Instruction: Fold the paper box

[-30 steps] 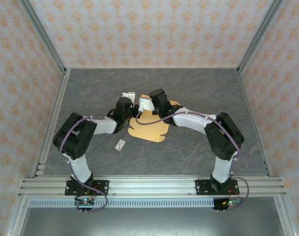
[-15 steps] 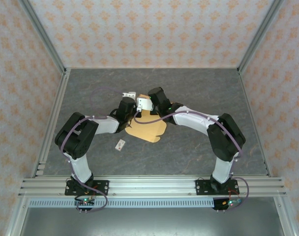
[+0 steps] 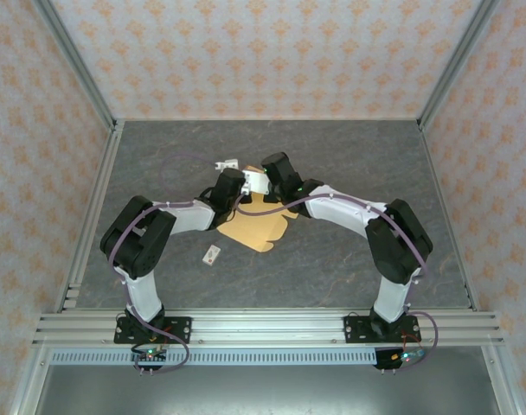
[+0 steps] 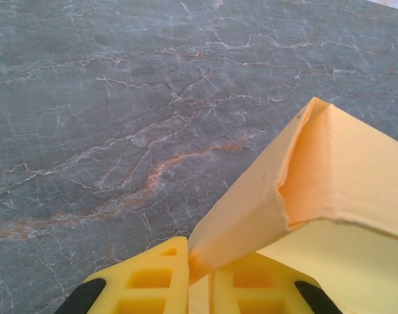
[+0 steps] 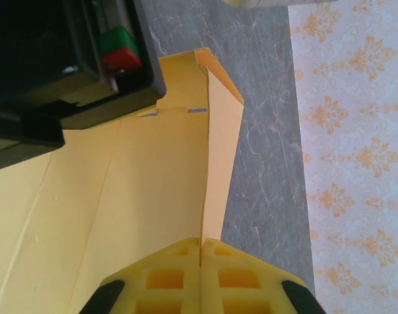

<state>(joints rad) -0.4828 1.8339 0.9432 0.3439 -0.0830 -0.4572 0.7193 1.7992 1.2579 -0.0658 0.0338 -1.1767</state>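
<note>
The paper box is a light orange-tan die-cut sheet lying mid-table, its far edge lifted between the two arms. My left gripper is shut on a folded flap of the paper box, which rises to the right from between the yellow fingers. My right gripper is shut on a thin upright wall of the paper box; the flat panel spreads to its left. From above, both wrists meet over the sheet's far edge, the left gripper beside the right gripper.
A tiny white tag lies on the grey marbled table left of the sheet. Patterned walls and metal posts enclose the table. The left arm's black body sits close over the sheet in the right wrist view.
The left gripper has shut on the box flap. The sheet has shifted slightly left.
</note>
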